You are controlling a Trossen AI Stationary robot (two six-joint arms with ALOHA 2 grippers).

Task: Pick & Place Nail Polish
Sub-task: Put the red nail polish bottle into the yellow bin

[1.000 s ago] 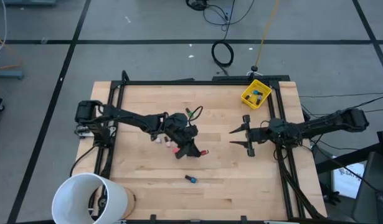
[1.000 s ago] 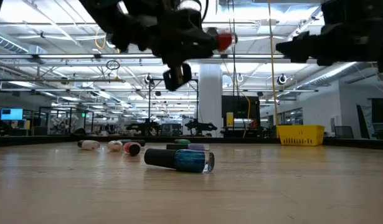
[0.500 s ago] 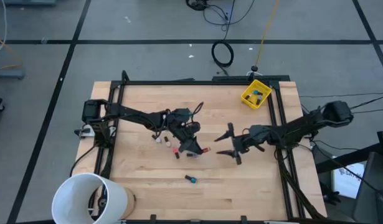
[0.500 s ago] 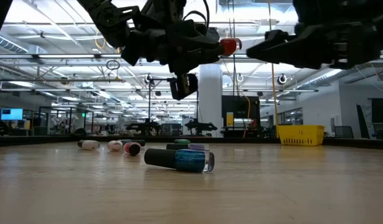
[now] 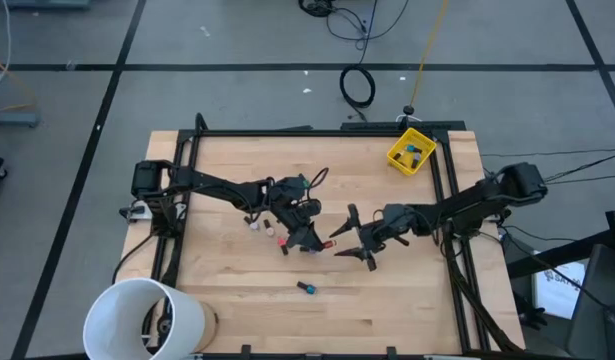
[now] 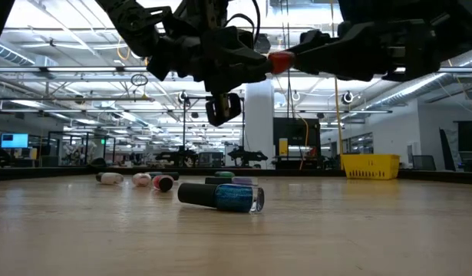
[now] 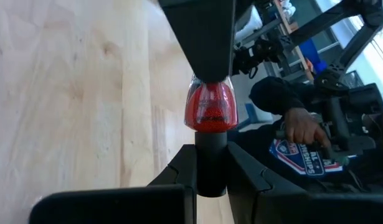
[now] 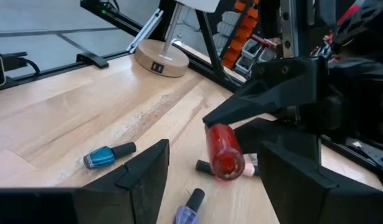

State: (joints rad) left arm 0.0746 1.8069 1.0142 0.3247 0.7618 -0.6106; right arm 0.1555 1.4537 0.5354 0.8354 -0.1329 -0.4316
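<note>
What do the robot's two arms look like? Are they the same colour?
Yes, both are black. The left arm and right arm are thin and jointed, with dark cables running along them. Each ends in a gripper, left gripper and right gripper, with two flat, pointed black jaws.

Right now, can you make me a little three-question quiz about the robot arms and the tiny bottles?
1. True or false: the left gripper is holding the red nail polish bottle up off the table.
2. Which gripper has its fingers spread open: left or right?
3. Where is the yellow bin? A) at the table's far right corner B) inside the white bucket C) in the left gripper

Key
1. True. It is shut on the bottle's dark cap, in the air.
2. Right. The right gripper faces the red bottle, fingers apart.
3. A
</note>
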